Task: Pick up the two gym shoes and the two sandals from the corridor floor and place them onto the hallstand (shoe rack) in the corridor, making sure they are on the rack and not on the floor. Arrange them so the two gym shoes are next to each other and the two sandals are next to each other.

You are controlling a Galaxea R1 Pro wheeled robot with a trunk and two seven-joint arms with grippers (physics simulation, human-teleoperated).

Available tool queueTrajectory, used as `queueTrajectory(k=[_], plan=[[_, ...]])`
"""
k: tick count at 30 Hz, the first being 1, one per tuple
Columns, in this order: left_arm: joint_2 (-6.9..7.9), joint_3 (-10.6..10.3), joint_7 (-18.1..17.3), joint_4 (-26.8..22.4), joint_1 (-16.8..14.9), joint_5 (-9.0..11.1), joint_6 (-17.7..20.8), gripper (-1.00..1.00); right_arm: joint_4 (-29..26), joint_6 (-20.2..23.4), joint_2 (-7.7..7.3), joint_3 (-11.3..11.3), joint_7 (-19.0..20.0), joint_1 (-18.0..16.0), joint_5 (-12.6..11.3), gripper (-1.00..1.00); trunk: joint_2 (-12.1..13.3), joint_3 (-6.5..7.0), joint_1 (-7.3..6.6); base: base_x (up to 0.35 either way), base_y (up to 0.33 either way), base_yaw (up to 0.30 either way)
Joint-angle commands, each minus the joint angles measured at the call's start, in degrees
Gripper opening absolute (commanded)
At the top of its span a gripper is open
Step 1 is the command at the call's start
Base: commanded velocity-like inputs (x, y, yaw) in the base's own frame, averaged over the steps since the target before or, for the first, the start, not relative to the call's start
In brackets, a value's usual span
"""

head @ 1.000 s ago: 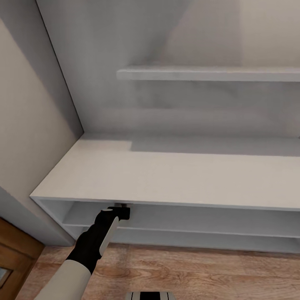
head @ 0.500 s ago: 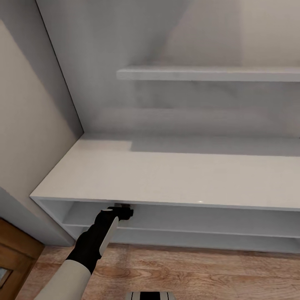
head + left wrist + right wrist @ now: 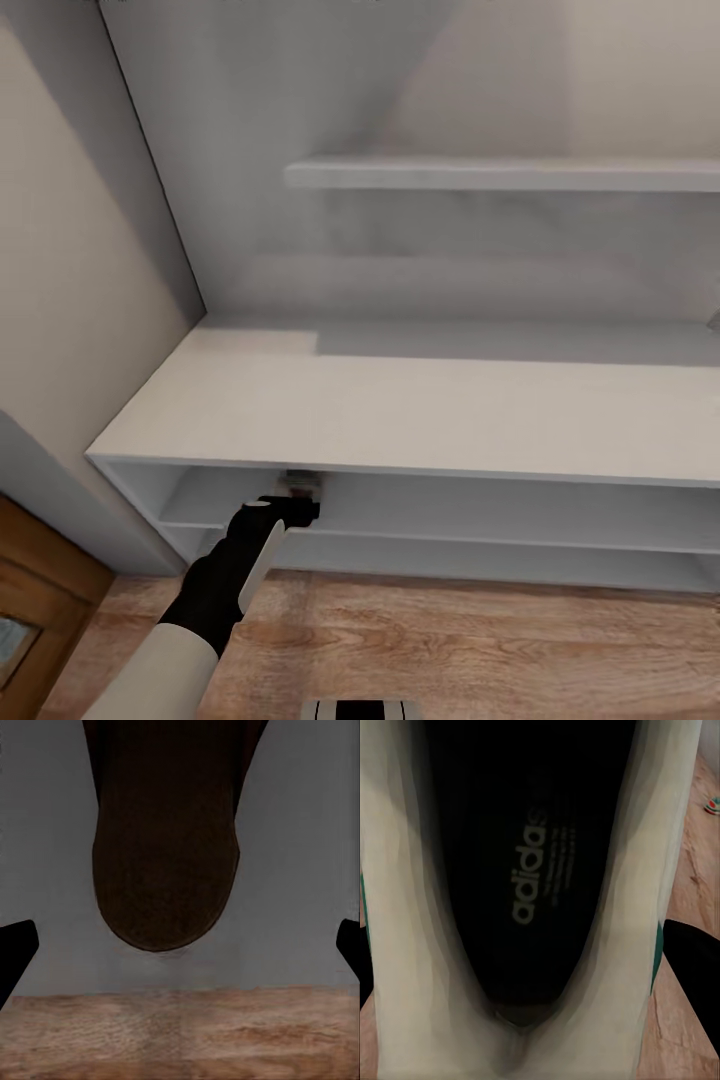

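Right wrist view: gym shoe (image 3: 521, 907), hallstand (image 3: 400, 420) unseen.

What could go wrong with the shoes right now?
1. The sandal seems close to the hallstand shelf's edge, with the corridor floor just past it. The left gripper, open around it, could knock it off when pulling out.
2. The gym shoe looks pinched only by its sides in the right gripper, so it might slip.

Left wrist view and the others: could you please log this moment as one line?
left gripper: open at hallstand upper tier | sandal: lying on that tier | right gripper: shut on gym shoe
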Motion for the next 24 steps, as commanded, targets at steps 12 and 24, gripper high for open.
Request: queueTrajectory(k=[12,24], plan=[[0.02,-0.14,0.5,-0.06,-0.03,0.6,0.21,1.0,-0.06,0.31,0.03,-0.03,-0.16,-0.06,0.13,-1.0,-0.02,-0.04,-0.04,-0.331,0.0,0.0],[0.01,-0.31,0.42,-0.04,-0.01,0.75,-0.22,1.0,-0.06,0.24,0.02,-0.11,-0.27,-0.06,0.06,-1.0,-0.02,-0.04,-0.04,-0.338,0.0,0.0]])
